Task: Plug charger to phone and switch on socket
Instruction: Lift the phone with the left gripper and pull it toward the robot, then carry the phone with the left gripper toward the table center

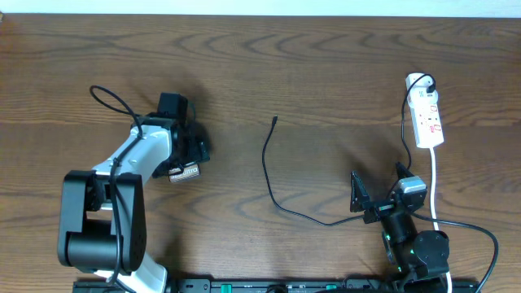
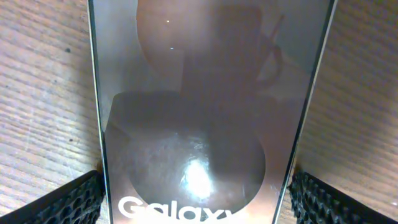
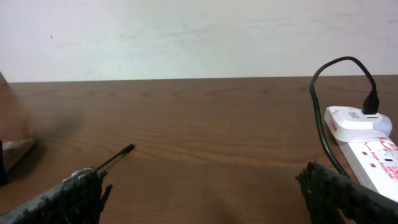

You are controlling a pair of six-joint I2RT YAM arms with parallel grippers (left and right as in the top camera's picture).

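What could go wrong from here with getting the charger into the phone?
One: the left fingers pinch the phone only by its thin edges, so it may slip or twist when the plug is pushed in.
Two: the charger loops past the open right fingers to the socket, so pulling its tip towards the phone might snag or tug the strip.

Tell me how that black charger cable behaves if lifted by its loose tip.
Probably floppy: the charger cable lies in loose curves. Likely light, being thin. Its far end seems plugged at the power strip, so it may tug.
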